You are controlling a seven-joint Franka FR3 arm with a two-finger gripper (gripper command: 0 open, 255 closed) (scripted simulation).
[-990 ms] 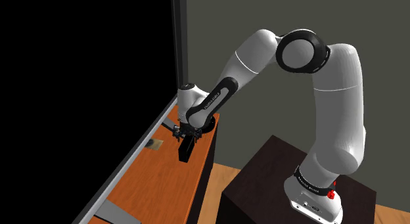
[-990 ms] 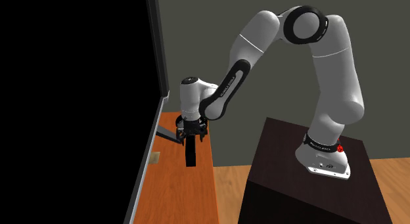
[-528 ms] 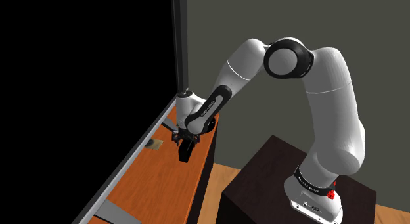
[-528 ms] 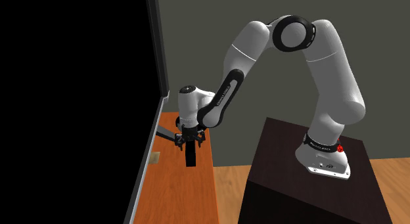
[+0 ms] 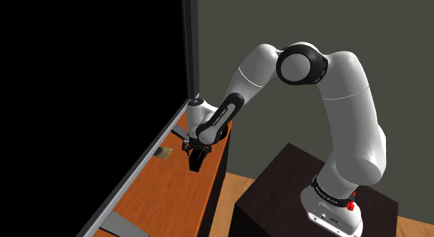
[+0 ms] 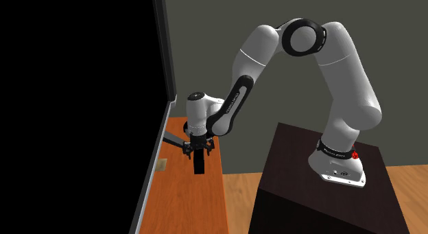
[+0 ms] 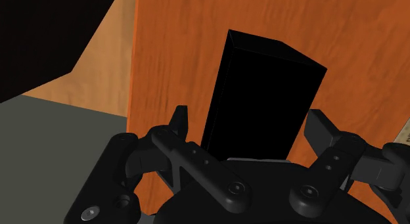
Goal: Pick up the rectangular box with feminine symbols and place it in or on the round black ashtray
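**Task object.** The black rectangular box (image 5: 195, 165) lies flat on the orange wood-grain counter (image 5: 167, 194). Its long axis runs along the counter and its far end is under the all-black two-finger end effector (image 5: 196, 153). It lies near the counter's long edge facing the dark box-shaped stand (image 5: 278, 194), which is at 4 o'clock from it in the shoulder view.

**End effector.** It is open. In the wrist view the fingers (image 7: 179, 119) stand one on each side of the box (image 7: 263, 91). A strip of counter (image 7: 368, 52) shows between each finger and the box, so the box is not clasped.

**Hidden or unclear.**
- All faces of the box render plain black, so surface markings cannot be made out.
- In the second exterior view the end effector (image 6: 199, 151) covers the far end of the box (image 6: 199, 165).
- In the wrist view the end effector's body hides the nearer end of the box.
- A small tan square item (image 5: 165, 153) lies on the counter at 9 o'clock from the box. It is too small to identify.
- A grey flat piece (image 5: 129, 225) at 7 o'clock is cut off by the bottom edge of the shoulder view.
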